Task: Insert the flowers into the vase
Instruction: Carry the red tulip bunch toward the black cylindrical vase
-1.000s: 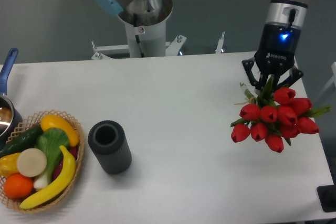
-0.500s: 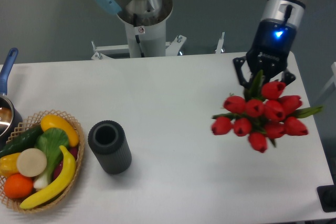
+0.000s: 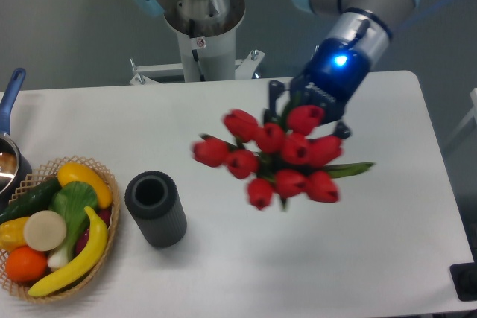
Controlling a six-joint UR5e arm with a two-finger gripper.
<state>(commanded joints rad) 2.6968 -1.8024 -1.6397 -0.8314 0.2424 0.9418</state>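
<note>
The flowers (image 3: 277, 156), a bunch of red tulip buds with green leaves, hang in the air above the middle of the table, slightly blurred. My gripper (image 3: 302, 108) is shut on their stems from above and behind, its fingers mostly hidden by the buds. The vase (image 3: 155, 208), a dark grey ribbed cylinder with an open round mouth, stands upright at the table's left front, well to the left of and below the bunch.
A wicker basket (image 3: 106, 184) of fruit and vegetables sits left of the vase. A pot with a blue handle (image 3: 11, 93) is at the left edge. The arm's base column (image 3: 203, 42) stands behind the table.
My gripper has carried the flowers left from the table's right side toward the middle, tilting as it goes. The vase and basket have not moved.
</note>
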